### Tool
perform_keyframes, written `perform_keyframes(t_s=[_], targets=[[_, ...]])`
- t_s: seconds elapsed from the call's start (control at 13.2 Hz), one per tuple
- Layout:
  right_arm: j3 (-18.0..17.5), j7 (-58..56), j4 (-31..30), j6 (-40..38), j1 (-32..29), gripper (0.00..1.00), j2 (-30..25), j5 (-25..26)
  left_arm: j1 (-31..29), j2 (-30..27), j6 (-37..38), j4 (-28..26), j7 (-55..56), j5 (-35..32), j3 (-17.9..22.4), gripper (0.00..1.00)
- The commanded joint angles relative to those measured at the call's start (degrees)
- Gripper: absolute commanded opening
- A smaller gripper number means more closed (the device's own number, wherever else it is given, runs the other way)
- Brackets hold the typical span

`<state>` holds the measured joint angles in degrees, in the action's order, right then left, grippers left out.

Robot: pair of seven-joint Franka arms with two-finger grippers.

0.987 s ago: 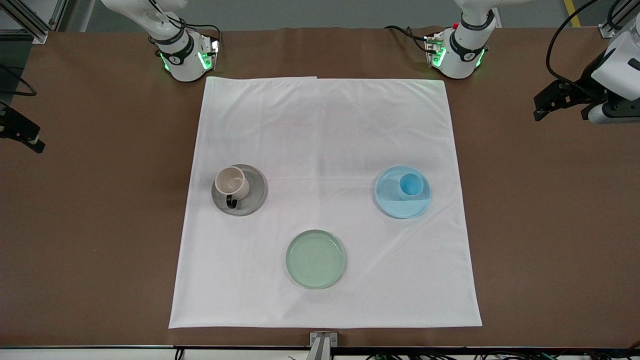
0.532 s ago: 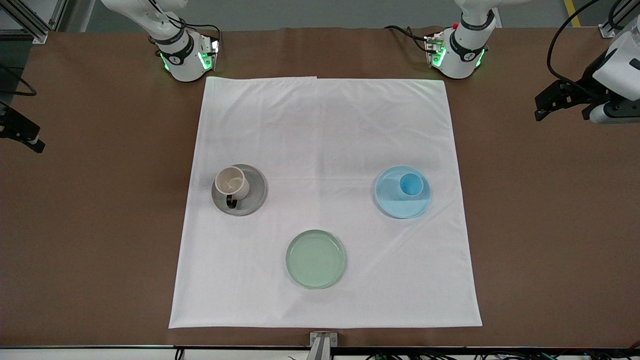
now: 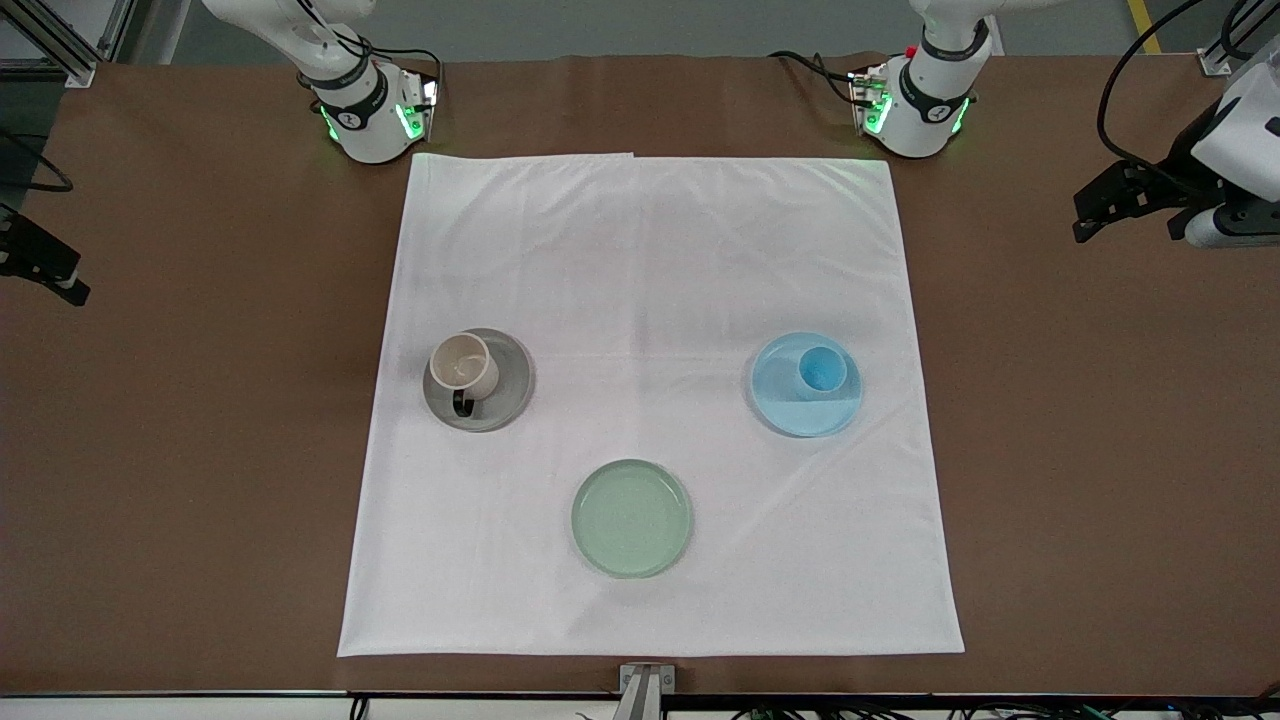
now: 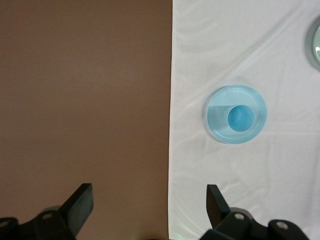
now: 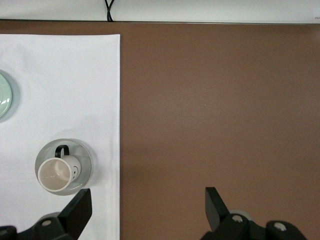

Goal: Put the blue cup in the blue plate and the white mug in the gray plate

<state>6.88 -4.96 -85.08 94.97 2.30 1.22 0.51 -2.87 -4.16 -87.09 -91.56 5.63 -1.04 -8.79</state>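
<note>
The blue cup (image 3: pixel 821 371) stands upright in the blue plate (image 3: pixel 790 410) on the white cloth, toward the left arm's end. The white mug (image 3: pixel 463 367) stands upright in the gray plate (image 3: pixel 511 385), toward the right arm's end, its dark handle pointing at the front camera. My left gripper (image 3: pixel 1088 216) is open and empty over the bare brown table past the cloth's edge. My right gripper (image 3: pixel 58 275) is open and empty over bare table at the right arm's end. The left wrist view shows the cup (image 4: pixel 241 118) in its plate (image 4: pixel 220 131). The right wrist view shows the mug (image 5: pixel 55 174) in its plate (image 5: pixel 85 158).
A pale green plate (image 3: pixel 631 518) lies empty on the white cloth (image 3: pixel 650 250), nearer the front camera than the other two plates. Brown table (image 3: pixel 1100 450) surrounds the cloth on all sides.
My left gripper has drifted slightly farther out from the cloth toward the left arm's end. The cup, mug, plates and right gripper have not moved.
</note>
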Motion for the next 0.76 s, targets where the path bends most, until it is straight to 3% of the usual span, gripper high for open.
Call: perform_keyframes(t_s=[0.0, 0.68], targets=[[-0.64, -0.05, 0.97, -0.66, -0.63, 1.00, 0.28, 0.28, -0.21, 0.39, 0.43, 1.12, -0.80, 0.25, -0.09, 1.00], [-0.64, -0.05, 0.97, -0.66, -0.63, 1.00, 0.28, 0.28, 0.14, -0.14, 0.78, 2.00, -0.01, 1.13, -0.62, 1.00]])
